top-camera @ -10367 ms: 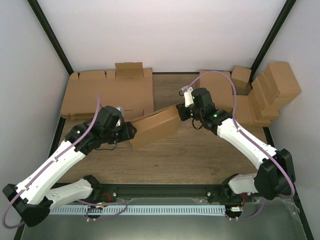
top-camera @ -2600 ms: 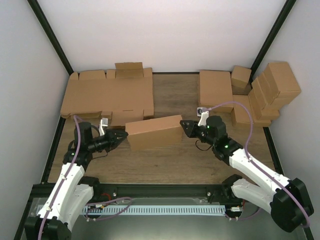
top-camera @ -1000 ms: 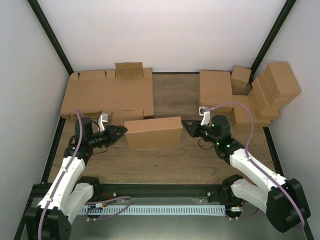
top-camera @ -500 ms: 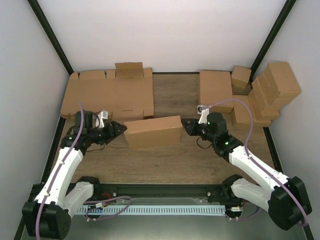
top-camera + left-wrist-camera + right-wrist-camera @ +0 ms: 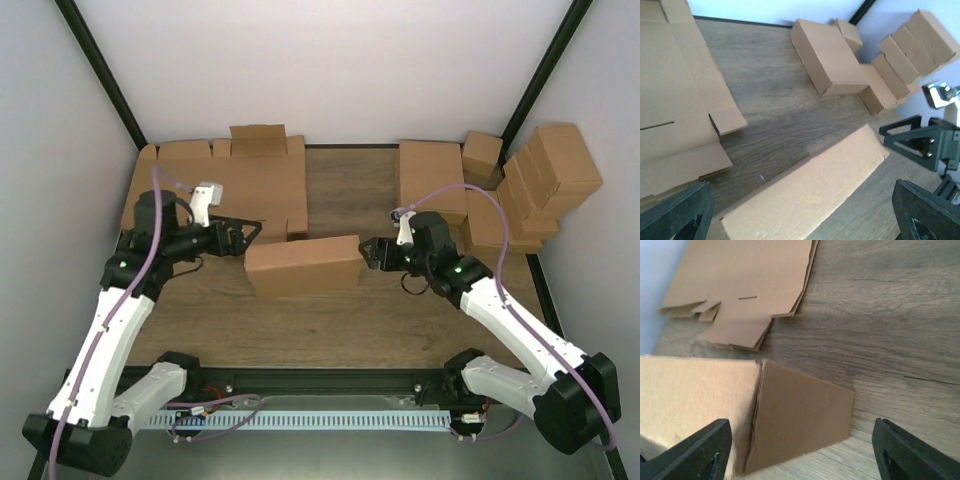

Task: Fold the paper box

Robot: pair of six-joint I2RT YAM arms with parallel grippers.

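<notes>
Fingers (image 5: 927, 212) on my left gripper (image 5: 250, 235) and right gripper (image 5: 366, 253) are spread wide, grasping nothing. Box (image 5: 303, 265) sits mid-frame in the top view, between them, lid closed. Unheld, that lid may spring open, or a careless finger could shove it. Both arms reach inward, elbows bent.

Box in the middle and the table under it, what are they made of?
The paper box looks like plain brown cardboard, matte and unprinted; the wrist views show rough cut edges and a fold crease. The table looks like wood, or a wood-look laminate: streaky brown grain lines, dull finish.
</notes>
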